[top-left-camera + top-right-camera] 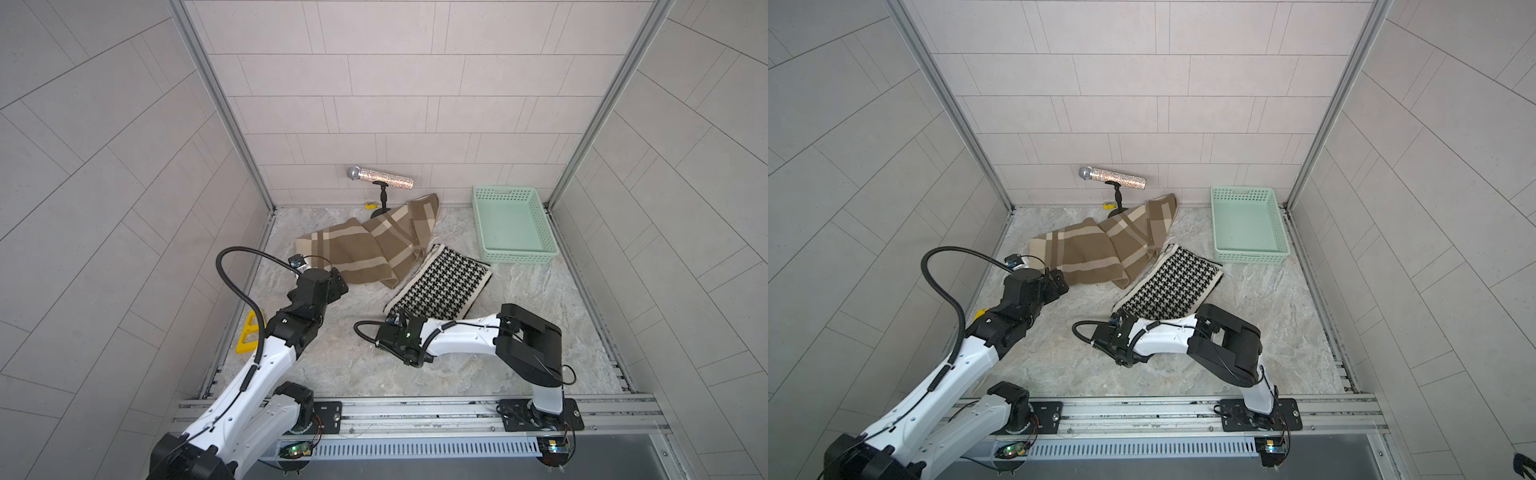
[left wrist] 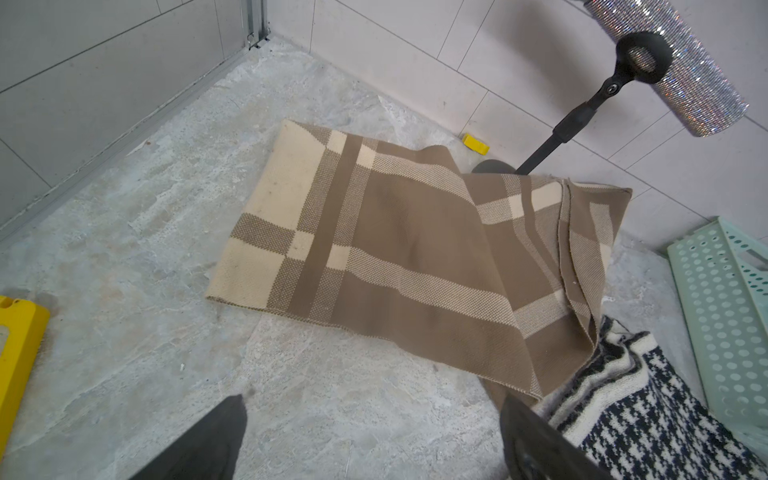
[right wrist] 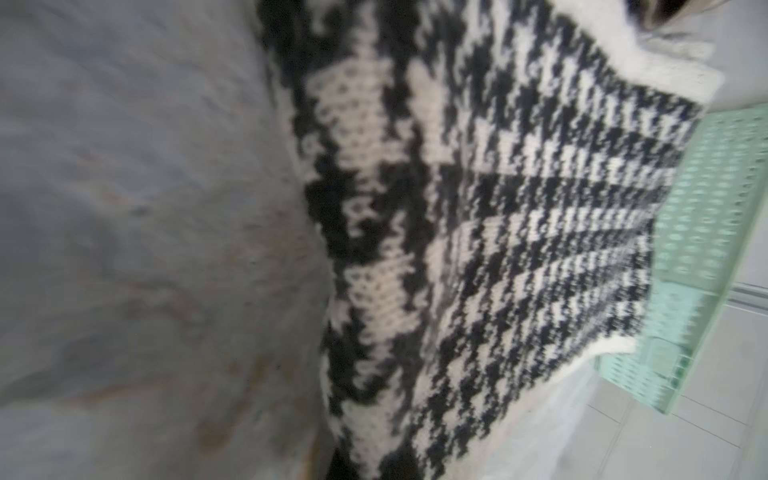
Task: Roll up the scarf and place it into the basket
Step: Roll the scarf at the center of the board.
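With the back wall at 12 o'clock, the marble table (image 1: 415,365) carries a plaid scarf (image 1: 365,245) at 11, its far end hiding part of the microphone (image 1: 380,178) stand's base. It overlaps a houndstooth scarf (image 1: 440,286) lying mid-table, just beside the basket (image 1: 519,258) at 2. The left arm half hides a yellow frame (image 1: 249,334) at 9. Its wrist view shows the left gripper (image 2: 372,399), spread wide over bare table. The right gripper (image 1: 397,318) is closed at the houndstooth scarf's 7 o'clock corner. Its blurred wrist view hides any pinch.
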Action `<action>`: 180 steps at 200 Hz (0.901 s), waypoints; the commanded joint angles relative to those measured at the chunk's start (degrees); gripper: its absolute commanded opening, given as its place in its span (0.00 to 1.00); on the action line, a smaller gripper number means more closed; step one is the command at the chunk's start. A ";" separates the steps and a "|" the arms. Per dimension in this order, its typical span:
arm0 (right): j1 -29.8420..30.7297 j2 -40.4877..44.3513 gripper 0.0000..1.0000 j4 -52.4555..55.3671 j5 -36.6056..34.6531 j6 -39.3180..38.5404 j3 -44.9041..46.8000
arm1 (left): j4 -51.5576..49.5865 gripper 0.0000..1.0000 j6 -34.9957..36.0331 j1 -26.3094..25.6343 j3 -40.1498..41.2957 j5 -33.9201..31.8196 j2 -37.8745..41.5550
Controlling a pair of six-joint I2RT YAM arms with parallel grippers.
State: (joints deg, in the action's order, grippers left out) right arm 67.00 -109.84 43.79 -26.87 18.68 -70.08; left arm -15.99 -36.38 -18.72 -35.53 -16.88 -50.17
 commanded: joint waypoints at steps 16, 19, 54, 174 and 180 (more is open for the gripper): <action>-0.48 8.88 0.00 -1.15 19.84 2.92 -1.55 | -7.82 1.00 0.13 0.33 2.57 5.50 2.72; -0.76 9.24 0.00 -1.14 20.72 3.13 -1.50 | -7.97 0.99 0.13 0.21 2.82 6.52 2.91; -7.17 10.69 0.00 -3.78 32.08 5.81 1.14 | -6.36 0.76 -1.02 -0.04 6.17 21.35 3.71; -25.92 7.49 0.00 -18.86 65.64 11.29 11.27 | 15.69 0.40 5.23 -16.54 7.68 40.07 -15.91; -26.19 7.45 0.00 -18.99 65.86 11.29 11.52 | 17.09 0.37 5.18 -16.68 7.60 40.61 -17.06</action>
State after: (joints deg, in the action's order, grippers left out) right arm 42.19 -101.49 27.59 34.11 28.08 -59.94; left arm -6.98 -32.47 -34.59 -26.72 21.19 -63.83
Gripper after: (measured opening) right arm 0.064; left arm 0.406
